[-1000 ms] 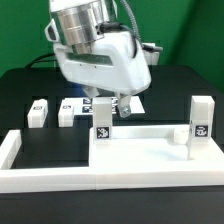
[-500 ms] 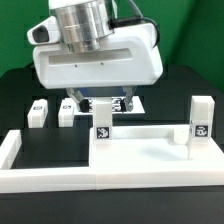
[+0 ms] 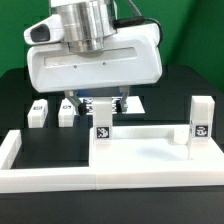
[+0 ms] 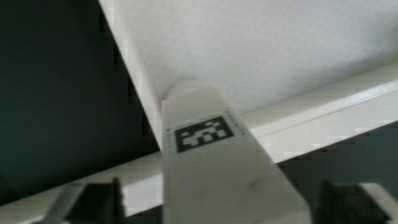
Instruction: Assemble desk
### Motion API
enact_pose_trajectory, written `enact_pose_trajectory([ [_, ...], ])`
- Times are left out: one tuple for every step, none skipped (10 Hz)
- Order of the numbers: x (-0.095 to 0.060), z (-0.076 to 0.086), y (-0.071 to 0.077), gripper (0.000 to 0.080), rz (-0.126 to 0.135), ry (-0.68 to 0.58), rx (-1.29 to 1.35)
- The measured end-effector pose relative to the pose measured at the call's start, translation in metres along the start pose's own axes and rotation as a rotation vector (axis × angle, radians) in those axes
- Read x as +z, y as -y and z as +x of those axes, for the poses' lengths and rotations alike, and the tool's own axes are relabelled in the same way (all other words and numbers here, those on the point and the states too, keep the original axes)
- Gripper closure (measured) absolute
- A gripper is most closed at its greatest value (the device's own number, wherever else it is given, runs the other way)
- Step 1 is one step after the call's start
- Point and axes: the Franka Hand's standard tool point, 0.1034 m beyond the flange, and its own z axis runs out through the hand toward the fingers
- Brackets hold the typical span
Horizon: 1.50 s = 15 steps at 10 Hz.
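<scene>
The white desk tabletop [image 3: 145, 152] lies upside down at the front, with two tagged white legs standing on it, one on the exterior view's left [image 3: 101, 122] and one on its right [image 3: 201, 118]. Two loose legs [image 3: 38, 112] [image 3: 66, 112] lie further to the left on the black table. My gripper [image 3: 96, 104] hangs open around the top of the left standing leg. In the wrist view that leg [image 4: 210, 140] lies between my fingers [image 4: 93, 202], with a gap on each side, over the tabletop [image 4: 267, 50].
Long white border bars [image 3: 50, 180] run along the front and up the exterior view's left. The marker board [image 3: 137, 102] lies behind the gripper, partly hidden by the hand.
The hand has turned about its wrist so its broad face now meets the exterior camera, and it has shifted a little to the exterior view's left over the left standing leg.
</scene>
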Motion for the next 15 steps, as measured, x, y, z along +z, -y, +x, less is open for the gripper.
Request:
enact_pose_trajectory([
  [0.0, 0.0, 0.0, 0.043, 0.001, 0.001, 0.069],
  [0.0, 0.0, -0.001, 0.0507, 0.0, 0.0, 0.116],
  [0.0, 0.0, 0.0, 0.0507, 0.001, 0.0, 0.226],
  [0.0, 0.0, 0.001, 0.0507, 0.001, 0.001, 0.373],
  [0.0, 0.0, 0.002, 0.0507, 0.0, 0.002, 0.506],
  [0.0, -0.002, 0.005, 0.0507, -0.002, 0.015, 0.669],
  [0.0, -0.002, 0.008, 0.0507, 0.025, 0.029, 0.905],
  [0.001, -0.001, 0.009, 0.0507, 0.064, 0.04, 1.116],
  [0.001, 0.001, 0.008, 0.0507, 0.089, 0.044, 1.247],
  [0.001, 0.0, 0.01, 0.0507, 0.086, 0.053, 1.308],
  [0.001, 0.0, 0.012, 0.0507, 0.083, 0.058, 1.353],
  [0.002, -0.001, 0.011, 0.0507, 0.084, 0.056, 1.304],
  [0.002, -0.001, 0.011, 0.0443, 0.082, 0.053, 1.277],
  [0.002, 0.0, 0.008, 0.0443, 0.075, 0.036, 1.044],
  [0.002, 0.0, 0.008, 0.0238, 0.076, 0.03, 0.871],
])
